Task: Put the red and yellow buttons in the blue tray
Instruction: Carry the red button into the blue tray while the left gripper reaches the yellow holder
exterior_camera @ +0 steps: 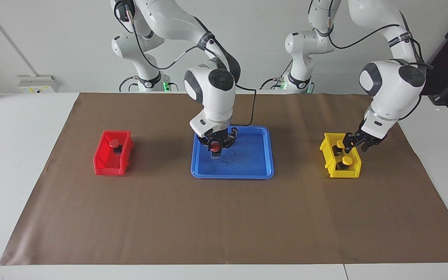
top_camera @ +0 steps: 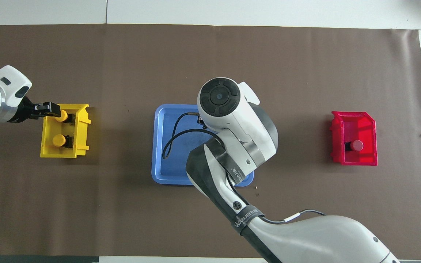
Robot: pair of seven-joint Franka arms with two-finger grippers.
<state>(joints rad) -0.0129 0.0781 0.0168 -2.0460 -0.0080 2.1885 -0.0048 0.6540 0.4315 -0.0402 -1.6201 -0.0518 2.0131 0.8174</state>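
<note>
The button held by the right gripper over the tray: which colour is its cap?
Red; the button shows best in the facing view.

Right arm [top_camera: 232, 135] covers most of blue tray [top_camera: 166, 171], mid-tabletop. Left pincer [top_camera: 51, 109] over yellow bin [top_camera: 80, 135], at one of its two yellow buttons [top_camera: 59, 140]. Red bin [top_camera: 369, 160] holds one red button [top_camera: 356, 145].

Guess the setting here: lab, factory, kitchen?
Most likely a robotics lab bench: two robot arms mounted at a white table covered in brown paper, with a blue tray and small parts bins laid out.
</note>
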